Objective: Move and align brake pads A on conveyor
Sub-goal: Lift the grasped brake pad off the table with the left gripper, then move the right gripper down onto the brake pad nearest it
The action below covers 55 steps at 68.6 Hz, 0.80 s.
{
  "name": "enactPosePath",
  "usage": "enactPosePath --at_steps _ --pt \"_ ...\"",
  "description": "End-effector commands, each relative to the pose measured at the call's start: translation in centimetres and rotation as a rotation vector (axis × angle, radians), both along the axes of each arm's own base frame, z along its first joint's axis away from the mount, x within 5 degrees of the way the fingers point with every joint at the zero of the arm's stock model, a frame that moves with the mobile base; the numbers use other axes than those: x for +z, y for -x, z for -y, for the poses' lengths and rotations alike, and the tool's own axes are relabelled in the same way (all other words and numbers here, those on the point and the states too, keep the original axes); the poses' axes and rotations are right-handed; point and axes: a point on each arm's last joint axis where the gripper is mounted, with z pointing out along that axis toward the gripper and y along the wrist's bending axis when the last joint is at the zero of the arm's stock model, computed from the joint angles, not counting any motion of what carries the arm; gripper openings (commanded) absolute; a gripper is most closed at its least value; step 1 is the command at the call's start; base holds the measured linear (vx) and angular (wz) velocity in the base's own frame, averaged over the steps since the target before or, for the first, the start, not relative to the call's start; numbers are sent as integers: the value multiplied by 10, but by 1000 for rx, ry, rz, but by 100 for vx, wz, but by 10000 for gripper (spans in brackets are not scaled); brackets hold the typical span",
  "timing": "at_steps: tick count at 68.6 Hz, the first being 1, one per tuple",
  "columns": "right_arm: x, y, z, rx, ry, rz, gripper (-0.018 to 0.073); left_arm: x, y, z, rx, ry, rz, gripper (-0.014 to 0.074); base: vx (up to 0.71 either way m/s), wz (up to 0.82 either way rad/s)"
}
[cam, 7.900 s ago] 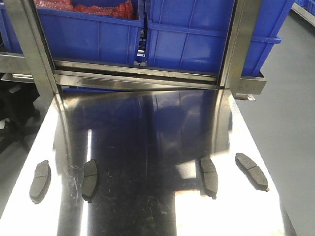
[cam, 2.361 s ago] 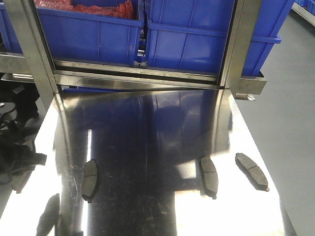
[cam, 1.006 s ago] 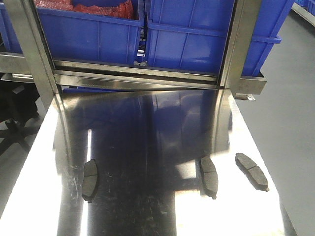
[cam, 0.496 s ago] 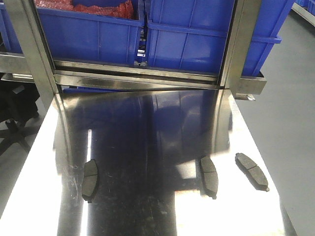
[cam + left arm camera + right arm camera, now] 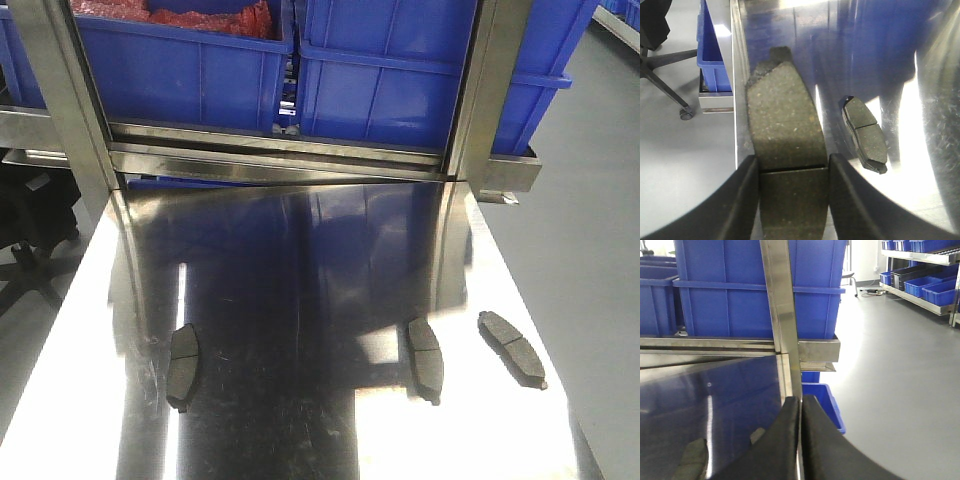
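My left gripper is shut on a dark-grey brake pad, its fingers pressing both long sides near the groove, above the left edge of the steel table. Another pad lies on the table just to its right. The front view shows three pads on the table: one at the left, two at the right. Neither gripper appears in that view. My right gripper is shut with nothing between its fingers; part of a pad shows at its lower left. The conveyor is out of view.
The shiny steel table ends at a steel frame carrying blue bins. A blue bin and an office chair base stand on the floor left of the table. Grey floor lies to the right.
The far-left pad, on the table 7.9 s ago, is gone from it. The left arm that reached over that spot 2.4 s ago has left the front view. The other pads have not moved.
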Motion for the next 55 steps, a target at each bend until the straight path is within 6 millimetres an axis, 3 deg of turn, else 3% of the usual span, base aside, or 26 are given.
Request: enactPosePath --at_steps 1,12,28,35,48,55 --pt "40 -7 2 -10 69 16 -4 16 -4 1 2 17 106 59 0 0" --pt "61 -24 4 -10 92 -87 -4 16 -4 1 2 17 106 59 0 0" --pt "57 -33 5 -8 89 -132 30 16 -4 1 2 17 106 59 0 0" --pt "57 -33 5 -8 89 -132 139 16 -4 1 2 17 106 59 0 0" --pt "57 -33 5 -8 89 -132 527 16 -4 1 2 17 106 59 0 0" --pt "57 -33 5 -7 86 -131 683 16 -4 1 2 17 106 59 0 0"
